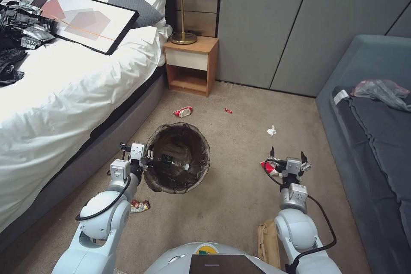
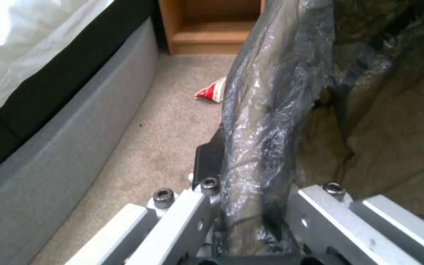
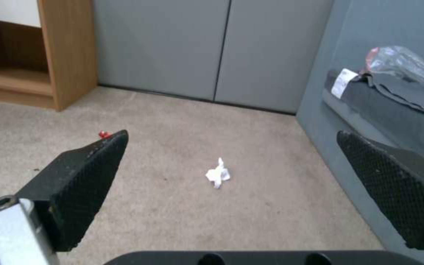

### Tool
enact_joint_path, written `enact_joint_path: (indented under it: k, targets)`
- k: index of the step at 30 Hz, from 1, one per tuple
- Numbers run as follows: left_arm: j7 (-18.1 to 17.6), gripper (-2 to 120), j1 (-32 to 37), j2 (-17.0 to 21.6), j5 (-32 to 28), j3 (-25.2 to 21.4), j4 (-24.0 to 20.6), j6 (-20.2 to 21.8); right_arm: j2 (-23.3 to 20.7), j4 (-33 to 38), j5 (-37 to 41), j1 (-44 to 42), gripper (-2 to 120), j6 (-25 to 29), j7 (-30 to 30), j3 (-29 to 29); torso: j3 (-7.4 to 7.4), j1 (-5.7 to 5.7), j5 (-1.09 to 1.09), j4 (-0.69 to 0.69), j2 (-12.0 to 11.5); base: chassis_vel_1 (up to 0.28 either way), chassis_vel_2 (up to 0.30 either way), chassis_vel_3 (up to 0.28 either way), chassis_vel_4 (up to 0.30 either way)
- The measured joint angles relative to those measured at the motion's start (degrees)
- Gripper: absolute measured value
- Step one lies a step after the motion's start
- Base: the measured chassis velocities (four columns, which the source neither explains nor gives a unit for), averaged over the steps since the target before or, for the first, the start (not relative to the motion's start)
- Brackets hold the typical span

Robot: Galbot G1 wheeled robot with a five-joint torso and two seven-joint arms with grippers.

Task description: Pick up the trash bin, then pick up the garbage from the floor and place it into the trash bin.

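My left gripper (image 1: 145,160) is shut on the near-left rim of the trash bin (image 1: 201,167), which hangs tilted above the carpet; its dark liner (image 2: 271,121) runs between the fingers. A green bottle (image 1: 173,162) lies inside. My right gripper (image 1: 287,155) stands open and empty low over the floor, just past a red-and-white scrap (image 1: 267,168). Ahead of it lies a white tissue wad (image 1: 271,130) (image 3: 218,176), framed by the open fingers (image 3: 84,176). Other garbage on the carpet: a red-and-white cup (image 1: 183,111) (image 2: 212,90), a small red piece (image 1: 228,111) (image 3: 105,134), a snack wrapper (image 1: 140,205) and a brown paper bag (image 1: 267,237).
A bed (image 1: 64,94) runs along the left, with a framed picture (image 1: 72,15) and black and silver sheeting (image 1: 21,25) on it. A wooden nightstand (image 1: 191,64) with a lamp (image 1: 182,4) stands at the wall. A grey sofa (image 1: 368,128) on the right carries a see-through plastic bag (image 1: 381,90).
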Motion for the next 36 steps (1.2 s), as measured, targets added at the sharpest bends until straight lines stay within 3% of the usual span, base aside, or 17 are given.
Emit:
enact_joint_path:
  k: [10, 26, 36]
  targets:
    - [0.03, 2, 0.09, 0.16, -0.13, 0.01, -0.19, 0.09, -0.29, 0.06, -0.12, -0.03, 100, -0.06, 0.08, -0.09, 0.0, 0.0, 0.0, 0.0, 0.0, 0.087, -0.093, -0.09, 0.093]
    - [0.07, 2, 0.19, 0.14, -0.28, -0.01, -0.25, 0.16, -0.54, -0.4, 0.05, 0.17, 100, 1.89, -0.94, 0.13, -0.02, -0.01, 0.0, -0.01, 0.0, 0.235, -0.239, -0.239, 0.229]
    - [0.19, 2, 0.15, 0.02, -0.15, -0.09, -0.07, 0.11, -1.87, -0.17, 1.7, 0.48, 100, 0.0, -0.06, -0.4, 0.01, 0.0, 0.0, 0.0, -0.01, -0.006, -0.003, -0.007, 0.014]
